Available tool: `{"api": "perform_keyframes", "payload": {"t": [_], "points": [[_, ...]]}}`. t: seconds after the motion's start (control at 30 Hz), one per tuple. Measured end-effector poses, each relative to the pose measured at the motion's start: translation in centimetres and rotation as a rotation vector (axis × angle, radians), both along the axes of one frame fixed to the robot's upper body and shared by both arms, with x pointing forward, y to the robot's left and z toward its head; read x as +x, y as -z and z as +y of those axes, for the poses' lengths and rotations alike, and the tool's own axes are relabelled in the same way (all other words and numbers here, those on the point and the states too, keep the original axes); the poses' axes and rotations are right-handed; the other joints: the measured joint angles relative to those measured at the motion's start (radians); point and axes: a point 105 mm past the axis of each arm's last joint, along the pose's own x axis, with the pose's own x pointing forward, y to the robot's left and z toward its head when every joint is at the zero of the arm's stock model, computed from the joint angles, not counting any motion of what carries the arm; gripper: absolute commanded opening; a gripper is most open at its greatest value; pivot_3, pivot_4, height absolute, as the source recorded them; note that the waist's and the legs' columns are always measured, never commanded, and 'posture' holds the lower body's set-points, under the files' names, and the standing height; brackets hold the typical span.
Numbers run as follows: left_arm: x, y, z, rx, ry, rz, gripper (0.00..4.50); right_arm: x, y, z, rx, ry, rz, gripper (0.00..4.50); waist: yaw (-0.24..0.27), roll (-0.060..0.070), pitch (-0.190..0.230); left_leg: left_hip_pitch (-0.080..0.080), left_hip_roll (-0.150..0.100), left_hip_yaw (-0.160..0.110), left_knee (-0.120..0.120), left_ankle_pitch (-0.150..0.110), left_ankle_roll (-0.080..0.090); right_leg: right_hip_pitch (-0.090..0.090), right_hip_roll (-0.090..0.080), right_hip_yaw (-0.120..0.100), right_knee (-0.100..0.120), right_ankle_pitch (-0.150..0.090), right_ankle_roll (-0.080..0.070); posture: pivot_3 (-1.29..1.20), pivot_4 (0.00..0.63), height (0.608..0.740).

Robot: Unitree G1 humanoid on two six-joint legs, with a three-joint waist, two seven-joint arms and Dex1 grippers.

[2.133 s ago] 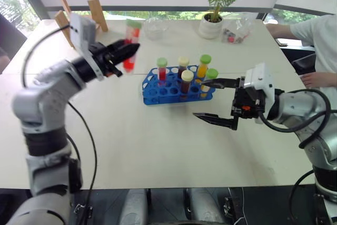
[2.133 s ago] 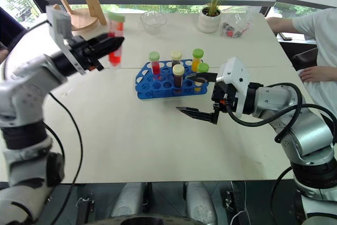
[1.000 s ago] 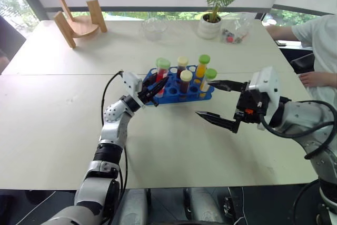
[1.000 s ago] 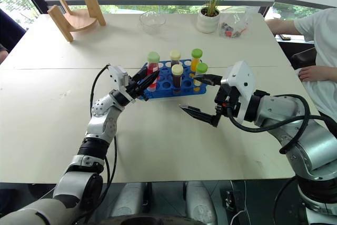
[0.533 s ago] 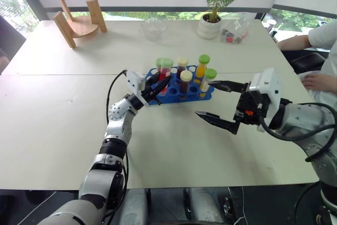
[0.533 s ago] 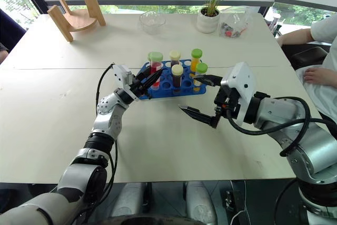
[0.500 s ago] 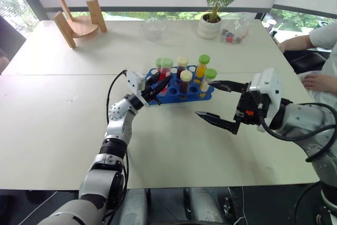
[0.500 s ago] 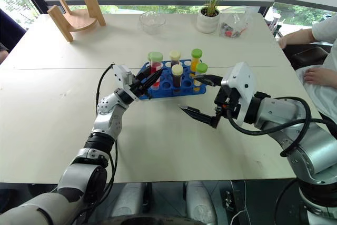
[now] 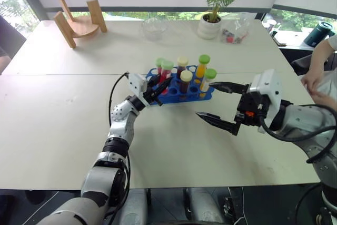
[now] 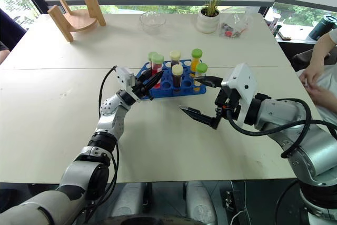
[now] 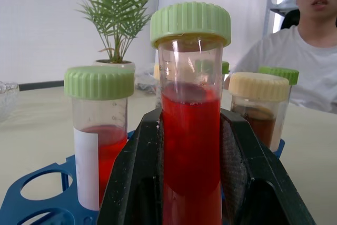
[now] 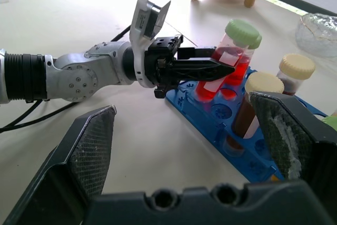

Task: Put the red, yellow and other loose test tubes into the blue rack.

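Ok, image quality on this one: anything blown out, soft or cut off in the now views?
Left eye view: the window strip behind the wooden stand is bright, the table evenly lit. Left wrist view: the red tube in the left end effector is sharp, the palm and the person soft. Right wrist view: the right end effector is cropped at the frame edge.

Setting: bright office or lab-style demo room. Evidence: wide pale counter [image 9: 63,130], windows behind with greenery outside, potted palm [image 9: 213,22], glass bowl [image 9: 155,27], wooden stand [image 9: 79,17], blue rack [image 9: 176,94] of capped sample tubes.
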Motion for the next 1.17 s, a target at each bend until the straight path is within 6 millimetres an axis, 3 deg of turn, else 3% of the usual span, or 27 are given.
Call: {"api": "perform_keyframes", "payload": {"t": [0.23, 0.27, 0.43, 0.47, 0.6, 0.73, 0.8, 0.9, 1.03, 1.17], "points": [[0.0, 0.4, -0.1, 0.009, 0.007, 0.006, 0.81, -0.1, 0.0, 0.1, 0.005, -0.007, 0.005, 4.5, 0.0, 0.0, 0.0, 0.0, 0.0, 0.0, 0.0, 0.0, 0.0, 0.0, 0.0, 0.0, 0.0, 0.0, 0.0, 0.0, 0.15, 0.74], [0.0, 0.4, -0.2, 0.014, 0.009, 0.01, 1.85, -0.1, 0.0, 0.1, 0.006, -0.008, 0.006, 4.5, 0.0, 0.0, 0.0, 0.0, 0.0, 0.0, 0.0, 0.0, 0.0, 0.0, 0.0, 0.0, 0.0, 0.0, 0.0, 0.0, 0.15, 0.74], [-0.1, 0.9, 0.1, 0.064, 0.03, 0.024, 4.27, -0.1, 0.0, 0.1, 0.005, -0.011, 0.009, 4.5, -0.001, 0.0, -0.001, 0.001, 0.0, 0.0, 0.0, 0.0, 0.0, 0.002, 0.0, 0.0, 0.0, 0.0, 0.0, 0.0, 0.15, 0.74], [-0.2, 1.0, 0.3, 0.073, 0.034, 0.021, 4.41, -0.1, 0.0, 0.1, 0.003, -0.011, 0.009, 4.5, -0.001, 0.0, -0.001, 0.001, 0.0, 0.0, 0.0, 0.0, 0.0, 0.002, 0.0, 0.0, 0.0, 0.0, 0.0, 0.0, 0.15, 0.74], [-0.8, 1.2, 2.3, 0.14, 0.009, 0.015, 4.41, -0.1, 0.1, 0.0, 0.001, -0.007, 0.012, 4.5, -0.007, 0.0, -0.001, 0.002, 0.001, 0.0, -0.001, 0.0, 0.0, 0.002, 0.001, 0.0, 0.0, 0.0, 0.0, 0.0, 0.15, 0.74], [-2.6, 2.3, 6.5, 0.255, -0.025, 0.123, 4.41, 0.0, 0.1, -0.8, 0.012, 0.02, 0.024, 4.5, -0.008, 0.0, -0.001, 0.001, 0.002, 0.0, -0.002, 0.0, 0.0, 0.0, 0.001, 0.0, 0.0, 0.0, 0.0, 0.0, 0.15, 0.74], [-3.9, 1.7, 8.7, 0.309, -0.027, 0.188, 4.41, 0.3, 0.4, -1.5, 0.022, 0.043, 0.045, 4.5, -0.005, 0.0, -0.001, 0.0, 0.002, -0.001, -0.002, 0.0, 0.0, -0.001, 0.001, 0.0, 0.0, 0.0, 0.0, 0.0, 0.15, 0.74], [-6.5, -0.9, 11.7, 0.4, -0.02, 0.253, 4.41, 0.9, 1.1, -2.8, 0.013, 0.071, 0.095, 4.5, -0.003, 0.001, -0.001, 0.001, 0.002, 0.0, -0.002, 0.0, 0.0, 0.0, -0.002, 0.0, 0.0, 0.0, 0.0, 0.0, 0.15, 0.74], [-9.5, -3.6, 12.4, 0.427, 0.037, 0.331, 4.41, 1.2, 1.6, -3.7, -0.014, 0.063, 0.13, 4.5, -0.001, 0.001, 0.0, 0.001, 0.002, 0.001, -0.001, 0.0, 0.0, 0.001, -0.002, -0.001, -0.001, -0.002, -0.003, 0.0, 0.15, 0.74], [-11.6, -4.3, 11.9, 0.413, 0.098, 0.418, 4.41, 1.3, 1.8, -4.5, -0.042, 0.062, 0.15, 4.5, -0.003, 0.001, 0.0, 0.001, 0.002, 0.001, -0.001, 0.0, 0.0, 0.0, -0.001, -0.001, -0.001, -0.001, -0.001, 0.0, 0.15, 0.74]]}}
